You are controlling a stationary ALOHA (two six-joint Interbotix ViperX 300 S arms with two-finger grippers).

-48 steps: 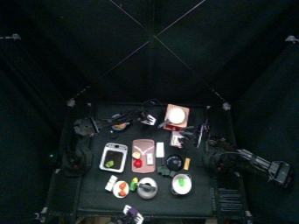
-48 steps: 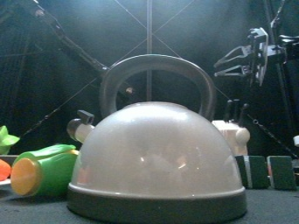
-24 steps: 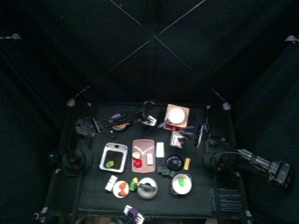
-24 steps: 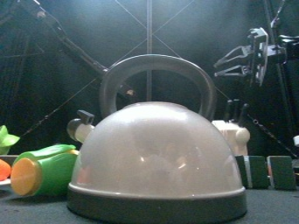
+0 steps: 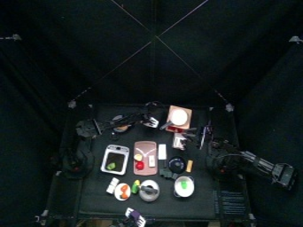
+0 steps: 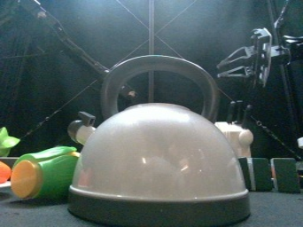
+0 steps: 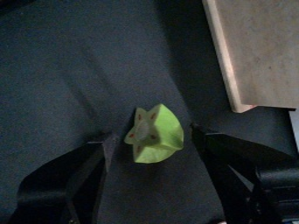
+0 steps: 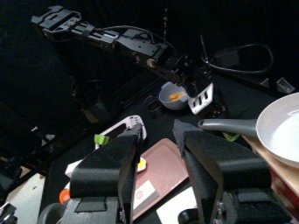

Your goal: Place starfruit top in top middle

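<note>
The starfruit (image 7: pixel 155 136), a small yellow star-shaped piece, lies on the black tabletop between the open jaws of my left gripper (image 7: pixel 155 162). Narrow gaps show on both sides of it. In the top view the left gripper (image 5: pixel 151 116) hangs over the table's top middle, left of the wooden board (image 5: pixel 179 115), and hides the fruit. My right gripper (image 8: pixel 163 166) is open and empty. It is held high at the right side of the table (image 5: pixel 225 162) and shows at the upper right of the front view (image 6: pixel 243 58).
A big pale kettle (image 6: pixel 160 164) fills the front view and stands at the table's front edge (image 5: pixel 149 188). A white tray (image 5: pixel 115 158), a brown tray (image 5: pixel 145 155) and a white bowl (image 5: pixel 185 186) lie mid-table. The board's edge (image 7: pixel 257 52) is close to the fruit.
</note>
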